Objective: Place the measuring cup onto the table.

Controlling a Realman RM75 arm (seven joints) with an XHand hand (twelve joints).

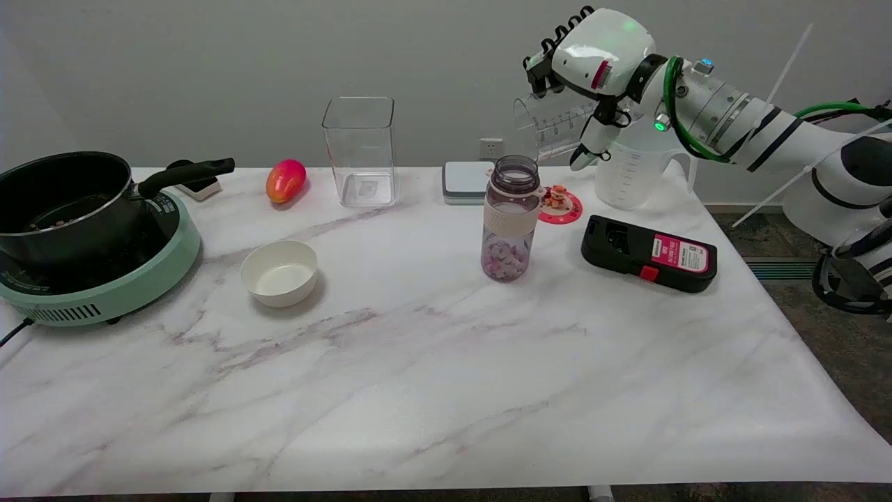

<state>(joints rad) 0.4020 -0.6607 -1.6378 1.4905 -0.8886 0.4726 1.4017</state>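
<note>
A clear measuring cup (552, 127) with printed graduation marks hangs in the air at the back right of the marble table (432, 362), tilted over with its mouth toward the left. My right hand (594, 66) grips it from the right side, fingers wrapped around its top and a thumb reaching down beside it. The cup floats well above the tabletop, above and behind a pink coaster (559, 206). Its right side is hidden behind my hand.
Under my wrist stands a larger translucent jug (631, 178). Nearby are a purple bottle (511, 217), a black-and-red box (649, 253) and a small grey scale (466, 181). Further left stand a tall clear container (360, 150), a mango (285, 180), a white bowl (279, 272) and a pot (66, 202) on a green cooker (104, 289).
</note>
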